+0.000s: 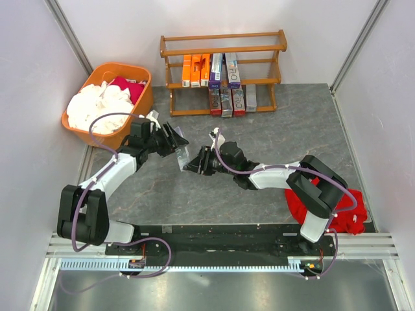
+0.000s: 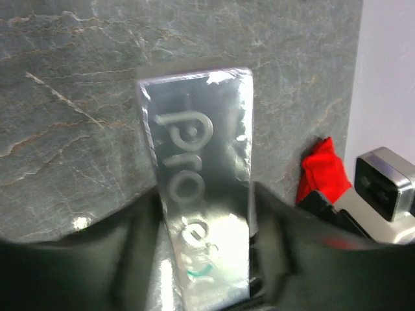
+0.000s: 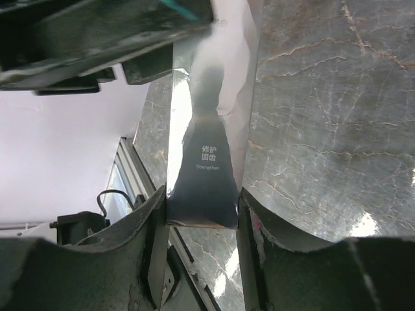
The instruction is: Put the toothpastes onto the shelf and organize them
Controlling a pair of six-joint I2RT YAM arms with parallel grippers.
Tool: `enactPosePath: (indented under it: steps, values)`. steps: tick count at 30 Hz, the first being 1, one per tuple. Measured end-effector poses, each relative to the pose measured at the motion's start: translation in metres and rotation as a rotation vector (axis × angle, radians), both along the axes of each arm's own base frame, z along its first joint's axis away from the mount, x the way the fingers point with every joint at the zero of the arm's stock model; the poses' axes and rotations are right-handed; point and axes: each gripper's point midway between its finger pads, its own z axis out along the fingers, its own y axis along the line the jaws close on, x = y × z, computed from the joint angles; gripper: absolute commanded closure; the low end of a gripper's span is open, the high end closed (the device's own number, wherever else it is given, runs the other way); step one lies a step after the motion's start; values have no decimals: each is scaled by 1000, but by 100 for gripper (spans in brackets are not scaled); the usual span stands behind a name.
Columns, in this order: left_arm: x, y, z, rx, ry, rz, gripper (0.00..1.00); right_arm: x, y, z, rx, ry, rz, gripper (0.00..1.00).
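Observation:
A silver-grey toothpaste carton (image 1: 183,155) hangs above the middle of the table between both arms. My left gripper (image 1: 175,144) is opening around one end of it. In the left wrist view the carton (image 2: 201,188) stands between the left gripper's (image 2: 204,259) dark fingers. My right gripper (image 1: 196,162) holds the other end. In the right wrist view the right gripper's (image 3: 201,217) jaws press both sides of the carton (image 3: 207,162). The wooden shelf (image 1: 224,44) stands at the back. Orange cartons (image 1: 196,70) and purple ones (image 1: 224,70) fill its middle tier; red-and-silver ones (image 1: 227,100) stand on the lowest.
An orange tub (image 1: 147,98) of white and red cloths sits at the back left, close to the left arm. A red cloth (image 1: 331,207) lies at the front right by the right arm's base. Walls close in on both sides.

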Motion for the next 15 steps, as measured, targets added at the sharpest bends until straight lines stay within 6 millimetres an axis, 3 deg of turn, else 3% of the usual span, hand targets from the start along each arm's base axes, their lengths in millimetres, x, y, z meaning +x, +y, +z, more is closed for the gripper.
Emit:
enactPosePath:
  steps: [1,4,9,15]
  values:
    - [0,0,2,-4,-6,2,13,0,0,0,1,-2,-3,68]
    - [-2,-1,11,-12,-31,-2,6,3,-2,-3,-11,2,-20,71]
    - [-4,1,32,-20,-90,1,4,13,-18,-12,-29,19,-62,73]
    - [-5,3,43,-17,-128,10,3,38,-79,-29,-63,66,-181,73]
